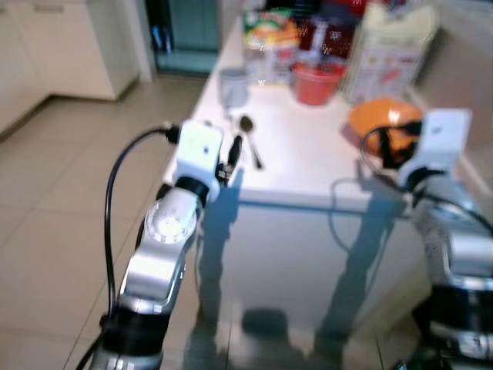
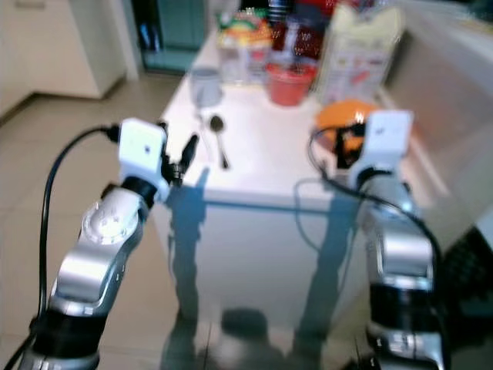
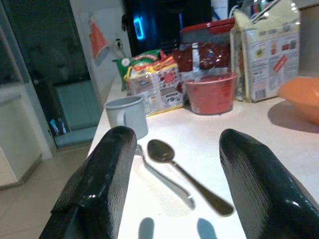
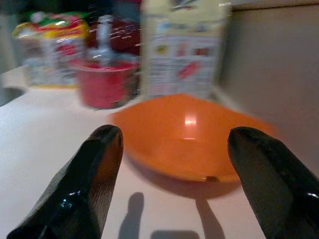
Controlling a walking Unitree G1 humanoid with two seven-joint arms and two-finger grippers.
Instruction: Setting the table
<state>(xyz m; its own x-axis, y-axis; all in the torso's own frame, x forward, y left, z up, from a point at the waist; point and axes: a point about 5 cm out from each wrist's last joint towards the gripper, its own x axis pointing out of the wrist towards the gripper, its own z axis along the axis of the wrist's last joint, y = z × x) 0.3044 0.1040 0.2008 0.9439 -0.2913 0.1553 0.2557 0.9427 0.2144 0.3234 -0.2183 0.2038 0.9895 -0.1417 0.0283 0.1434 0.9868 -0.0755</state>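
**Spoon and bowl wait at the near end of the counter**

The spoon (image 3: 187, 177) lies flat on the white table (image 1: 308, 173), bowl end toward the grey mug (image 3: 127, 115), with a second, slimmer piece of cutlery (image 3: 164, 180) just beside it on the mug's side. The left gripper (image 3: 172, 199) hovers at the table's near edge, its two black fingers spread wide apart and holding nothing, with the spoon's handle lying between them in the left wrist view. That aim suggests the spoon is the left arm's target.

The orange bowl (image 4: 187, 137) sits near the right side of the table, close to the wall. The right gripper (image 4: 174, 184) faces it from the near side, fingers likewise apart and empty, bracketing the bowl's width; it looks lined up for a grasp on the rim.

At the far end stand a red tub (image 1: 317, 81), a colourful snack bag (image 3: 152, 82), a darker red packet (image 3: 209, 55) and a tall pale carton (image 1: 389, 54). They crowd the back, leaving the near half free for a place setting. The mug stands near the spoon's bowl end, and the slimmer utensil beside the handle could be caught in the same pinch.
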